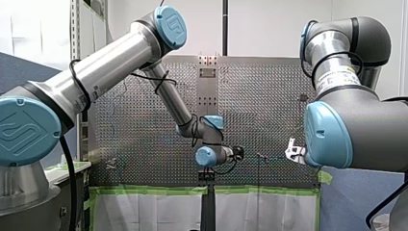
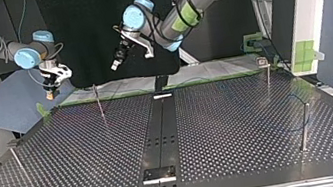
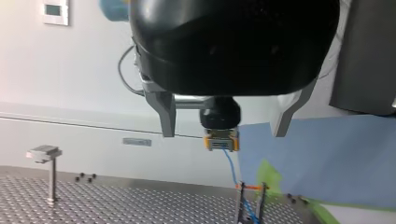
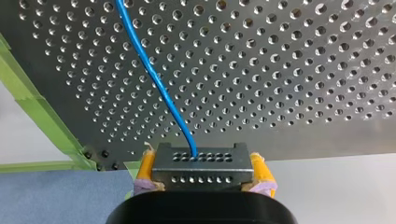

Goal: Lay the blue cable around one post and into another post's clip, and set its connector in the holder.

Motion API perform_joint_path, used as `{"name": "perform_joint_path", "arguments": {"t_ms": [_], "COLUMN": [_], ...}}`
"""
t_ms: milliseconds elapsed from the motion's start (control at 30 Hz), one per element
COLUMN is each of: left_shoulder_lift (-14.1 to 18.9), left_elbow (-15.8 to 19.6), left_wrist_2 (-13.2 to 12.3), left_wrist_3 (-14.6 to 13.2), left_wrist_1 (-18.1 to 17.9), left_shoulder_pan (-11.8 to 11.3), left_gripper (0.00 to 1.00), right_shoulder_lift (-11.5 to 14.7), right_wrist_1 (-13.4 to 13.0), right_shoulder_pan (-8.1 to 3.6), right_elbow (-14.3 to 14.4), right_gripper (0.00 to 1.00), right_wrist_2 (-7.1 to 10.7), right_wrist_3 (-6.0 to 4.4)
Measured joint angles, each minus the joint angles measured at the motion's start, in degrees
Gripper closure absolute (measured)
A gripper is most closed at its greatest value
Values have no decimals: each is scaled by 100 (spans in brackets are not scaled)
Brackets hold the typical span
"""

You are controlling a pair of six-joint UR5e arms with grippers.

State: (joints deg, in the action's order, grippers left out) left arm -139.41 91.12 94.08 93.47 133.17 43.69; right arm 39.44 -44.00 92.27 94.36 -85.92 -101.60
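My right gripper [image 4: 201, 176] is shut on the black connector [image 4: 194, 164], which sits between its yellow pads. The blue cable [image 4: 154, 77] runs from the connector out over the perforated table [image 4: 289, 70]. In the top view this gripper [image 2: 50, 94] hangs above the table's far left corner. My left gripper [image 3: 223, 135] is open, with nothing between its metal fingers [image 3: 166, 119]. It looks straight at the held connector [image 3: 221, 141]. From there the cable [image 3: 229, 163] drops to a thin forked post [image 3: 252, 205]. In the top view my left gripper [image 2: 116, 63] hovers over the far edge, near the middle.
Thin posts stand on the table at the top view's far left [image 2: 99, 105], near left [image 2: 19, 165], far right [image 2: 268, 76] and near right [image 2: 304, 124]. A black centre strip leads to a small plate [image 2: 158, 174] at the near edge. Green tape lines the far edge.
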Motion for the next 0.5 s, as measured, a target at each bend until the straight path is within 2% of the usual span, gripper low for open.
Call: {"name": "perform_joint_path", "arguments": {"t_ms": [233, 500], "left_shoulder_lift": [-12, -97], "left_elbow": [-2, 9], "left_wrist_2": [37, 93], "left_wrist_3": [326, 701], "left_wrist_1": [-287, -225], "left_shoulder_pan": [-40, -68], "left_gripper": [2, 2], "right_shoulder_lift": [-1, -1], "right_wrist_1": [6, 13], "right_shoulder_pan": [1, 21], "right_elbow": [0, 1], "right_gripper": [100, 100], "right_wrist_2": [4, 4], "right_wrist_3": [-1, -2]}}
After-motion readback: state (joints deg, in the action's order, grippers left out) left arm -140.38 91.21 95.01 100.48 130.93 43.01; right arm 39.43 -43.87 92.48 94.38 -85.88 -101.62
